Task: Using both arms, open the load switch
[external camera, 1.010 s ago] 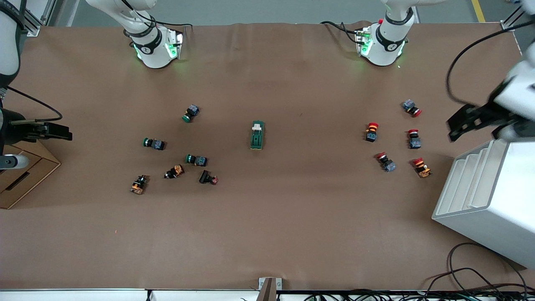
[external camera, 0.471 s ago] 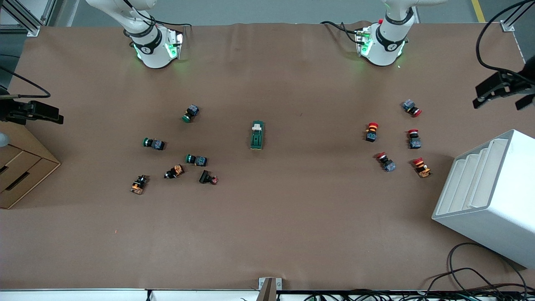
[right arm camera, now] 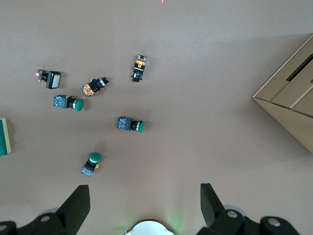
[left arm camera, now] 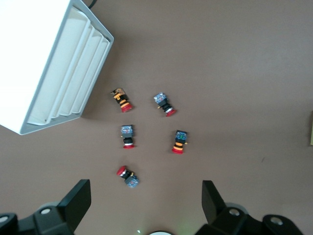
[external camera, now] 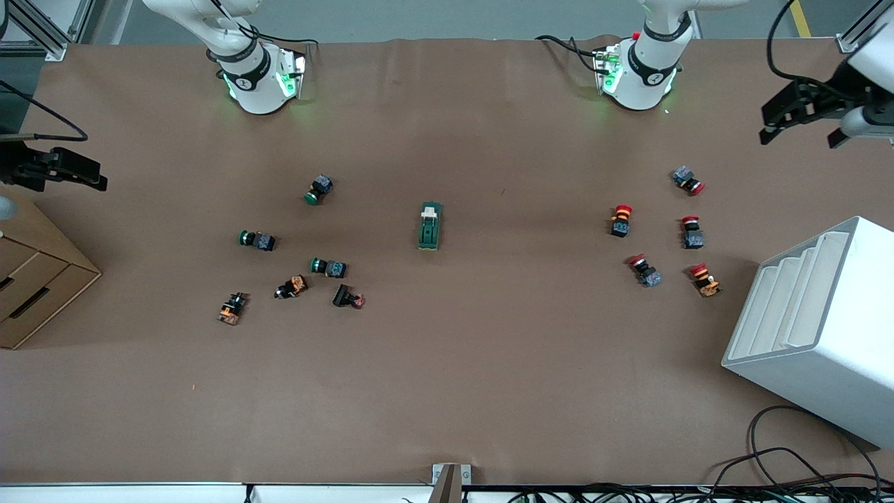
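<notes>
Both pincers have lifted outward — left pincer (external camera: 803, 124), right pincer (external camera: 59, 170), fingers apart — load switch (external camera: 430, 226) untouched mid-table.

We are looking down at a robotics lab or industrial test bench. A wide table (external camera: 447, 391) covered in brown paper carries two white robot arms bolted at one edge, their bases (external camera: 260, 82) lit green. Scattered push buttons (external camera: 327, 266) lie on it. Aluminium framing (external camera: 42, 31), loose cables (external camera: 789, 461), a cardboard box (external camera: 35, 279) and a white rack (external camera: 817, 328) surround the workspace.
</notes>
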You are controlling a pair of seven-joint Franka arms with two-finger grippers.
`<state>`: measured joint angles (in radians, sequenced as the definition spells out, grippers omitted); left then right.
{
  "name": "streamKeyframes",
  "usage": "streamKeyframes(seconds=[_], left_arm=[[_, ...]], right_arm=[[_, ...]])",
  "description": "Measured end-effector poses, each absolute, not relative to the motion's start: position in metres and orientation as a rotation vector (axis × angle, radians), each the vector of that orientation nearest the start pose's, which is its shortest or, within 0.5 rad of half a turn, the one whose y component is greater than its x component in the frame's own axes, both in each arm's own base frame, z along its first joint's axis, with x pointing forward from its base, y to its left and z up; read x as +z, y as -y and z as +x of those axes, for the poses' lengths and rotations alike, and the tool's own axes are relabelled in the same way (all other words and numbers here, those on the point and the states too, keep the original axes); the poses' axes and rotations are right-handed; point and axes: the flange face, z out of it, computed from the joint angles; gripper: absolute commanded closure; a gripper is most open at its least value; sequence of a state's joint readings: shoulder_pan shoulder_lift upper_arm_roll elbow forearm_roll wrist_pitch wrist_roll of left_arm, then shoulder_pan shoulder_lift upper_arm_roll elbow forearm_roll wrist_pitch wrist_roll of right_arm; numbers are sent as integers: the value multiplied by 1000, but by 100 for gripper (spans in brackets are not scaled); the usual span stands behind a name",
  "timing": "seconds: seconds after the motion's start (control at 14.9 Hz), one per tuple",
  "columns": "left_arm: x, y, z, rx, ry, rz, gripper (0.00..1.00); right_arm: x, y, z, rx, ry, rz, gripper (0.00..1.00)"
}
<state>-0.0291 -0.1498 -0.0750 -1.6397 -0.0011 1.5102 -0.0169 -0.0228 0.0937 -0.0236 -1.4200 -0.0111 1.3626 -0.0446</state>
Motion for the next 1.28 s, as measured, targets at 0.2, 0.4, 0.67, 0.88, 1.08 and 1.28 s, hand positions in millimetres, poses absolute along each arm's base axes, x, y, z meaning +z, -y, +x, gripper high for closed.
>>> streamKeyframes(seconds=[0.2, 0.4, 0.67, 0.88, 1.08, 1.28], left_arm=[[662, 74, 496, -29, -140, -3125, 0], [661, 71, 497, -28, -133, -3126, 0], [660, 69, 501, -47, -128, -3128, 0], [659, 69, 502, -49, -131, -3128, 0], [659, 69, 502, -50, -131, -3128, 0], [659, 69, 502, -51, -131, -3128, 0]], right_arm=[[625, 28, 559, 236, -9, -3139, 0], [630, 29, 555, 222, -12, -3140, 0], [644, 31, 546, 195, -18, -3142, 0], [658, 30, 534, 178, -16, -3142, 0], [663, 28, 527, 192, -11, -3141, 0], [652, 26, 529, 216, -5, -3139, 0]])
